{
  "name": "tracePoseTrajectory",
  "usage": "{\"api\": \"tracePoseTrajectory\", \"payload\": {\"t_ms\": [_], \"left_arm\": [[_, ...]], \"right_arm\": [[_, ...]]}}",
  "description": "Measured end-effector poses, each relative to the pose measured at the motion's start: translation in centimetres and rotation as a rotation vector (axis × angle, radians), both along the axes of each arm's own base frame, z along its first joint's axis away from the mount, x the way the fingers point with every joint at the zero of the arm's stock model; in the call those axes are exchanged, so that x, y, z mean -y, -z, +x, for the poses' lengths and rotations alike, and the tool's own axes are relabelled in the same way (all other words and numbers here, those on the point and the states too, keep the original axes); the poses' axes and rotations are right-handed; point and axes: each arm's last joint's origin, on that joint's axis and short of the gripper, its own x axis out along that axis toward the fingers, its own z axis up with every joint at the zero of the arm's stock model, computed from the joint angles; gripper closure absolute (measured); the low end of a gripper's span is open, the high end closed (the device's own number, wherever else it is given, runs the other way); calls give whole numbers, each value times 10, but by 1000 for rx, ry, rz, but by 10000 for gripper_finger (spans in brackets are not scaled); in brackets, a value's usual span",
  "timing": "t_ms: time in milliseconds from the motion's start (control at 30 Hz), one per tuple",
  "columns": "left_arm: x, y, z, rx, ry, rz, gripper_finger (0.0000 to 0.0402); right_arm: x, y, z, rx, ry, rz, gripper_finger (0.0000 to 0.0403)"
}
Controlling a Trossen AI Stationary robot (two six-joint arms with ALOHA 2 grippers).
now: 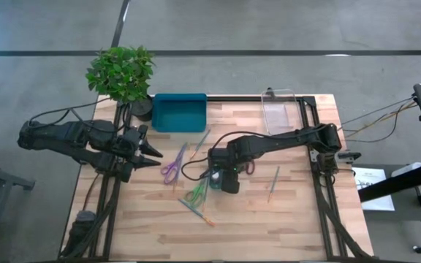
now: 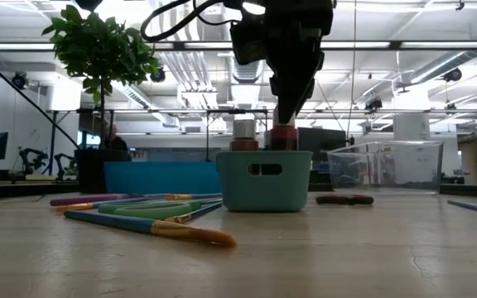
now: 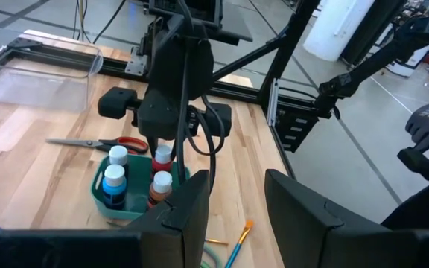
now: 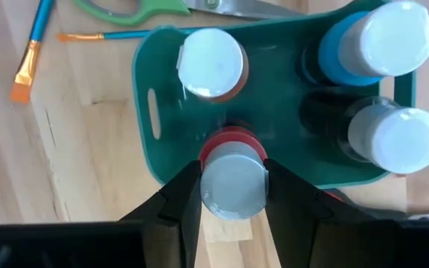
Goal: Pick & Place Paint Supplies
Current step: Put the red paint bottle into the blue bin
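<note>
Red paint pot was pinched in my right gripper over the small teal caddy; left gripper idled spread. Misaligned release could've toppled its neighbours.

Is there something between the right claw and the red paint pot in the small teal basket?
No. The right claw already grips the red paint pot by its white cap, inside the small teal basket. The three other pots stand apart from it.
</note>
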Motion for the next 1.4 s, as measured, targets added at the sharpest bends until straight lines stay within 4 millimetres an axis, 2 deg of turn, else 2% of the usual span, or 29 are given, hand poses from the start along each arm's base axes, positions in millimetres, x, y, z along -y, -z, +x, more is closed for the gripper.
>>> {"api": "tracePoseTrajectory", "payload": {"t_ms": [1000, 1400], "left_arm": [[0, 1, 0, -11, 1, 2, 261], [0, 1, 0, -11, 0, 2, 261]], "right_arm": [[5, 7, 0, 18, -155, -37, 291], [12, 13, 3, 17, -149, -38, 291]]}}
